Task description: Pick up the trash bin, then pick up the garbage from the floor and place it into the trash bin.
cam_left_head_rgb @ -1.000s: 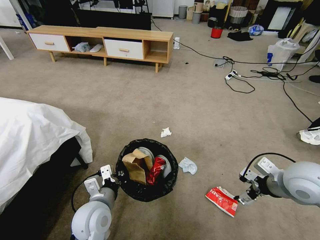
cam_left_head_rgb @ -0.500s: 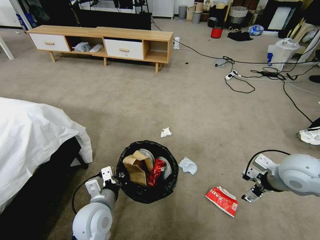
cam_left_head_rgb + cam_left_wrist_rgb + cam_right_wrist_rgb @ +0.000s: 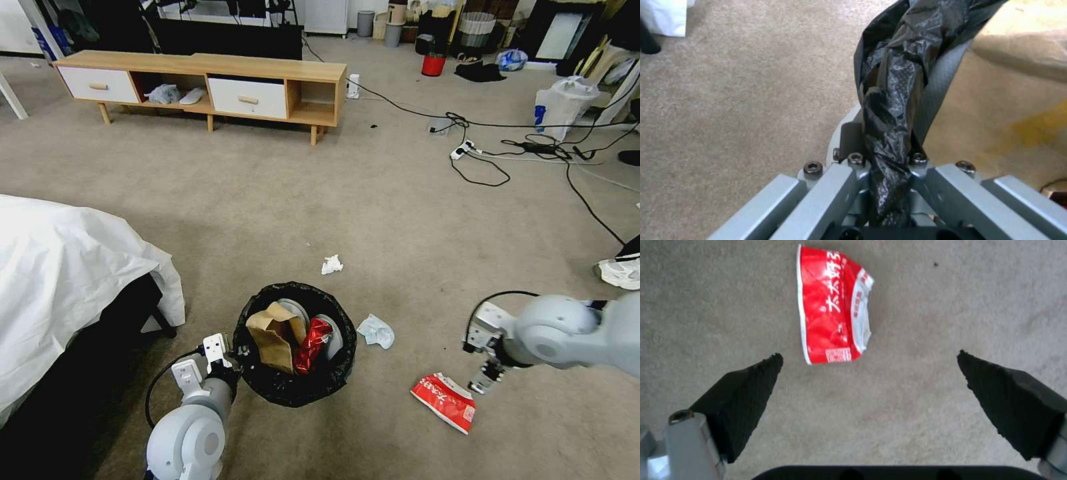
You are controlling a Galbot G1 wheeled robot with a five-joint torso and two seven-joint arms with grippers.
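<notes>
Head view has the right gripper (image 3: 481,385) hanging low over the floor (image 3: 400,220), just beside the near end of the red-and-white carton (image 3: 445,402), which lies flat on the carpet to the right of the trash bin (image 3: 293,390). From the right wrist view, the carton (image 3: 834,305) sits ahead of the spread-apart black pads (image 3: 746,396), nearer the one pad than the other, and neither pad touches it. The left gripper (image 3: 889,186) is clamped on the black bag folded over the bin's rim, at the bin's left side. Inside the bin are a crumpled brown paper bag (image 3: 273,333) and a red wrapper (image 3: 312,342). Two white tissues rest on the carpet: one (image 3: 375,331) just right of the bin, another (image 3: 331,265) beyond it.
</notes>
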